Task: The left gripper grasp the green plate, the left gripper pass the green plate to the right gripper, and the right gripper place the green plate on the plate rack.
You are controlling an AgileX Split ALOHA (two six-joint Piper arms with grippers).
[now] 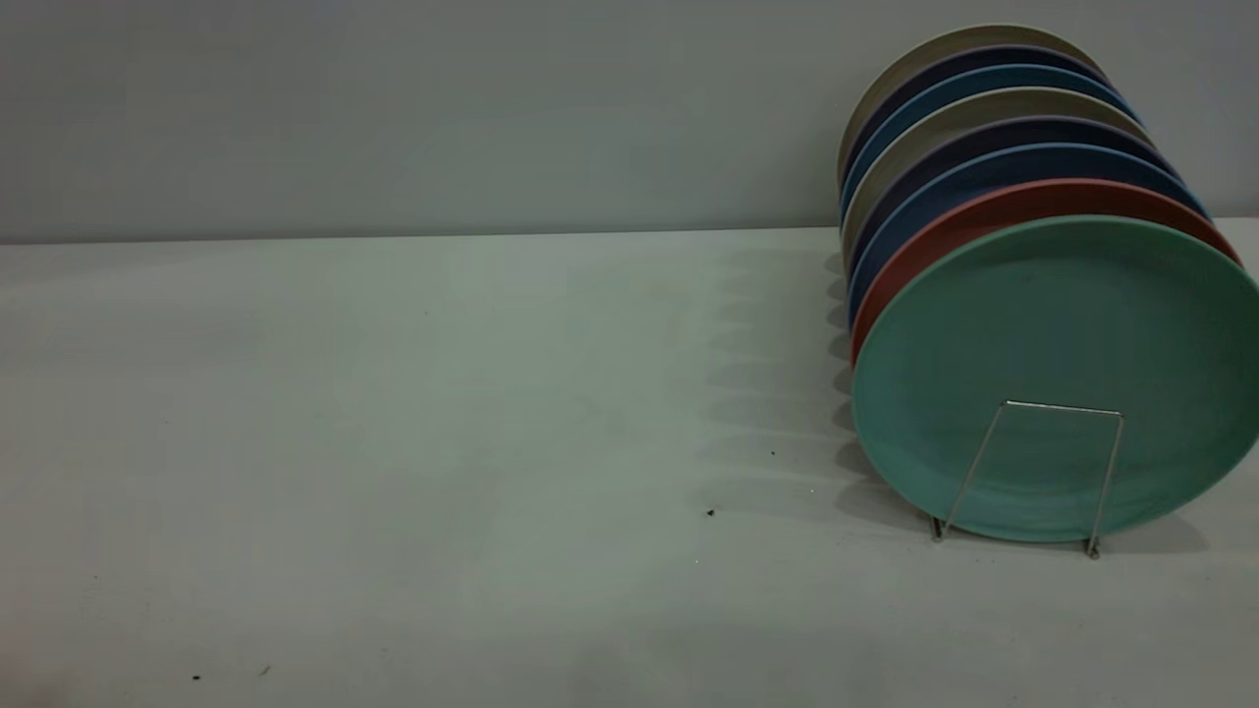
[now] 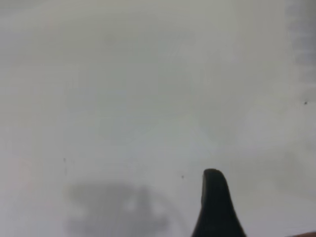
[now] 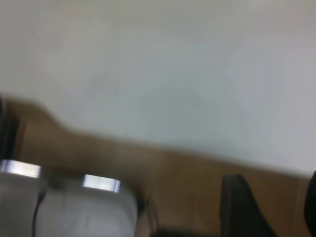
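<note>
The green plate (image 1: 1062, 324) stands upright at the front of the plate rack (image 1: 1062, 406), at the table's right side, behind the rack's front wire loop. Neither arm shows in the exterior view. Only a black part of my left gripper (image 2: 215, 207) shows in the left wrist view, above bare table and holding nothing that I can see. My right gripper (image 3: 274, 200) is open and empty in the right wrist view, over a brown surface beyond the table's edge. The plate is hidden from both wrist views.
Behind the green plate stand a salmon-pink plate (image 1: 984, 211), several blue plates (image 1: 984, 167) and beige ones (image 1: 944, 49), all upright in a row toward the back wall. The white table (image 1: 443, 442) carries a few dark specks.
</note>
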